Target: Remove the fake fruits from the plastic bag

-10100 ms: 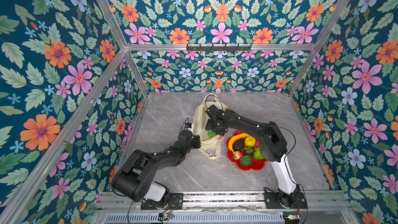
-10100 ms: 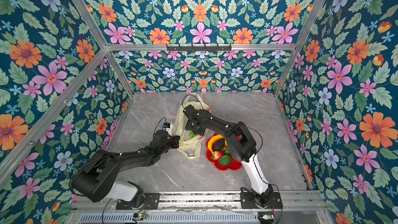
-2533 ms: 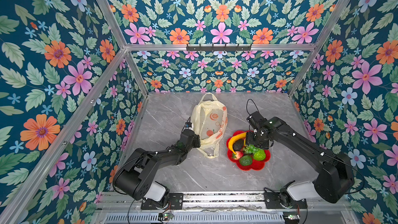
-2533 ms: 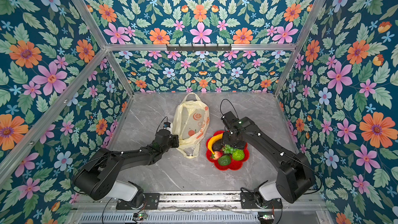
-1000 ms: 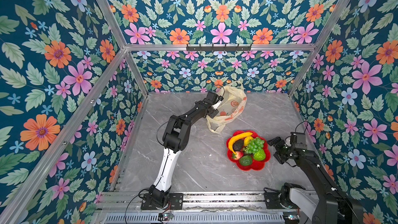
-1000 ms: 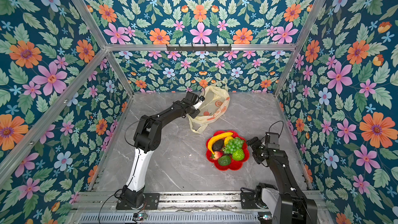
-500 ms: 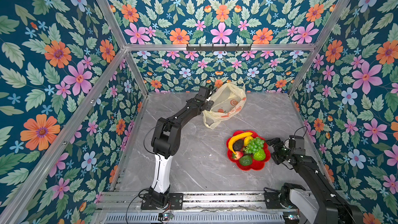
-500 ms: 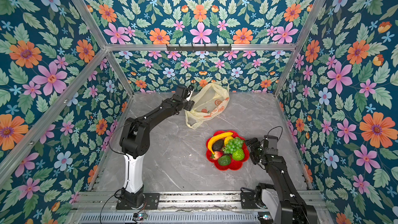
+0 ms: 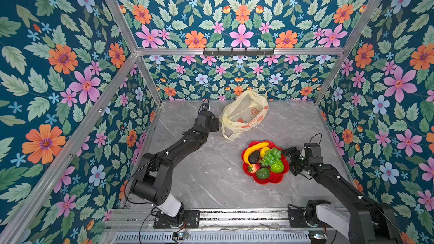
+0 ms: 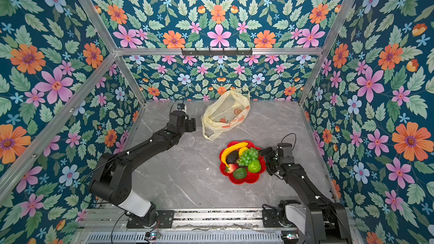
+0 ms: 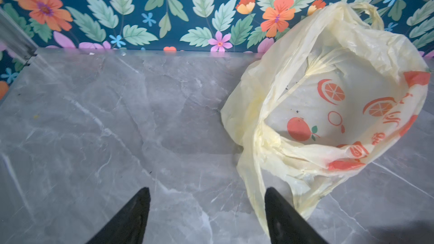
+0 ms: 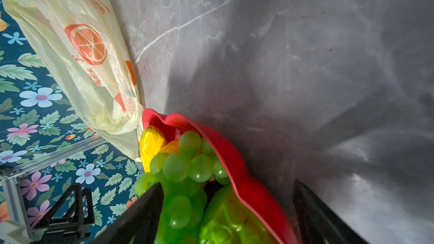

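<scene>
Cream-yellow plastic bag (image 9: 244, 111) with orange prints

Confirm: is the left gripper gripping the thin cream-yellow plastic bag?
No, the left gripper stands open over bare grey tabletop, and the plastic bag lies loose beside it.

You'll find the plastic bag (image 9: 244, 113) lying at the back of the table (image 9: 206, 184), close to the rear wall. The plate (image 9: 270, 180) sits in front of it, a little to the right, with the fake fruits (image 9: 265, 158) heaped on it. Your left gripper (image 9: 216, 125) is just left of the bag; your right gripper (image 9: 290, 160) is just right of the plate.
</scene>
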